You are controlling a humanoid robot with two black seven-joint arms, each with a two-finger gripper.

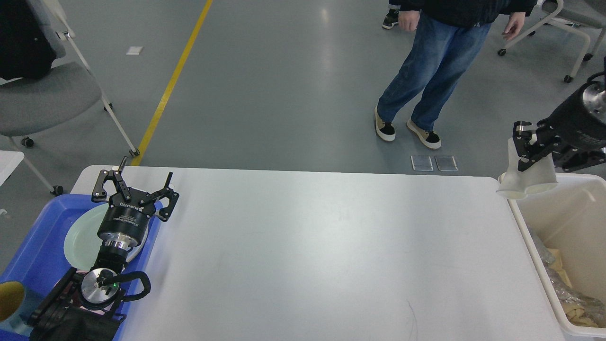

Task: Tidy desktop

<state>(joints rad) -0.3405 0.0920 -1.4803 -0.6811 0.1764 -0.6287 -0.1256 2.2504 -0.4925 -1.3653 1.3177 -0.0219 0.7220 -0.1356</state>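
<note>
the desktop (pixel 303 255) fills the middle of the view from about 9 to 3 o'clock, a big matte white-grey slab, stiff and smooth, so light stuff would probably slide on it easily. you wouldn't grab it anyway, you grab what's sitting on it, and right now i see nothing loose on it. right gripper (pixel 532 154) is up at 2 o'clock, lifted above the desktop's far right corner, clamped on a crumpled white paper cup (pixel 525 182). that looks light, soft and easy to crush. it hangs over the rim of the cream-white bin (pixel 521 222). left gripper (pixel 135 184) sits at 9 o'clock, fingers spread wide and empty, over the blue tray (pixel 42 241) with its pale green plate (pixel 80 241), right at the desktop's left edge.
</note>
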